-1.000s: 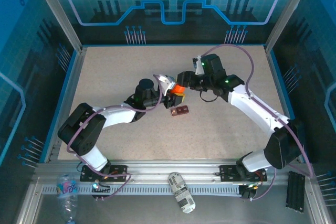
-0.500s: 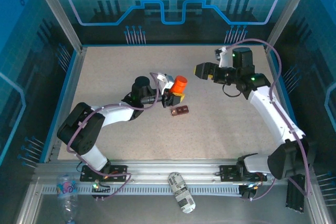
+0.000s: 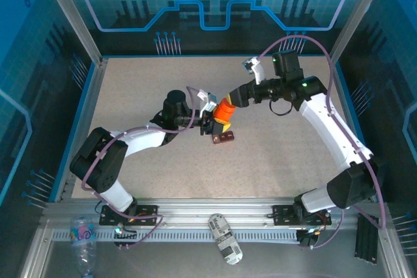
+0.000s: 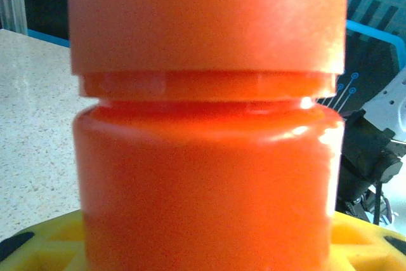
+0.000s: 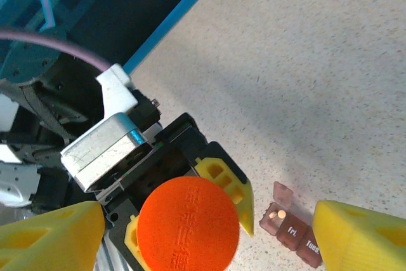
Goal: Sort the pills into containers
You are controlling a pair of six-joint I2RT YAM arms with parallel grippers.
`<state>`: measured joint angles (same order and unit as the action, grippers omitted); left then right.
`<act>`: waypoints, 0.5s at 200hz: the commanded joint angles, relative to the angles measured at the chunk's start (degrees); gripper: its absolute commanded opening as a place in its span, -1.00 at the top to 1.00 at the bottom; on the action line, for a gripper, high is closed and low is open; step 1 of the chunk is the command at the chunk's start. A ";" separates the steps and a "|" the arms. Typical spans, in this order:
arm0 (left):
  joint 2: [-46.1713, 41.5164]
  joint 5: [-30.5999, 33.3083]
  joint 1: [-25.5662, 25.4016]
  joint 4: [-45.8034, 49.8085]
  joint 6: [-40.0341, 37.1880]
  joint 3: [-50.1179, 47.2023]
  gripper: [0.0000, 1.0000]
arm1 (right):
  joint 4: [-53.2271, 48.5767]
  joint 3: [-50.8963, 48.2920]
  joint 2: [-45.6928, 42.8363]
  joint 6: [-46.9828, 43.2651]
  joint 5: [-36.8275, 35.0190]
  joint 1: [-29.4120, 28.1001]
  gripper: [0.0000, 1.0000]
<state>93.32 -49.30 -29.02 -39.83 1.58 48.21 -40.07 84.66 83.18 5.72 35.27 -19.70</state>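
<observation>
The orange bottle is held up off the table with its cap on, and my left gripper is shut on its body. In the left wrist view the bottle is very close, with yellow fingertips at its base. My right gripper is open above the orange cap, one yellow finger on each side and apart from it. The dark red-brown containers box lies on the table just in front of the bottle. One well is open and holds two pale pills; the other lids are closed.
The speckled table has blue edging and a metal frame around it. A plastic bottle and a labelled package lie on the rail in front of the arm bases.
The right gripper drew back to the right half a second ago and has now come back over the bottle's cap. The left gripper and bottle shifted slightly toward the pill box.
</observation>
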 commanded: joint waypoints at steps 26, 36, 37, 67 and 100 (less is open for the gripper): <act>-1.58 -3.26 0.41 0.45 0.68 1.92 1.00 | -4.31 0.92 2.07 -3.70 1.82 -2.16 -0.69; -1.65 -3.34 0.43 0.57 0.61 1.89 1.00 | -4.39 0.63 2.06 -3.87 1.92 -2.35 -0.66; -1.65 -3.35 0.40 0.56 0.61 1.89 1.00 | -4.40 0.57 2.07 -3.87 1.96 -2.35 -0.66; -1.60 -3.47 0.49 0.69 0.50 1.90 1.00 | -4.40 -0.37 2.27 -3.91 2.46 -2.58 -0.58; -1.60 -3.44 0.50 0.57 0.58 1.86 1.00 | -4.13 -1.16 2.59 -3.54 2.62 -2.71 -0.53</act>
<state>93.32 -50.87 -28.97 -38.79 1.58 48.31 -43.09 84.42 85.03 2.90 36.49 -21.76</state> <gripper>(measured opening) 0.527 0.771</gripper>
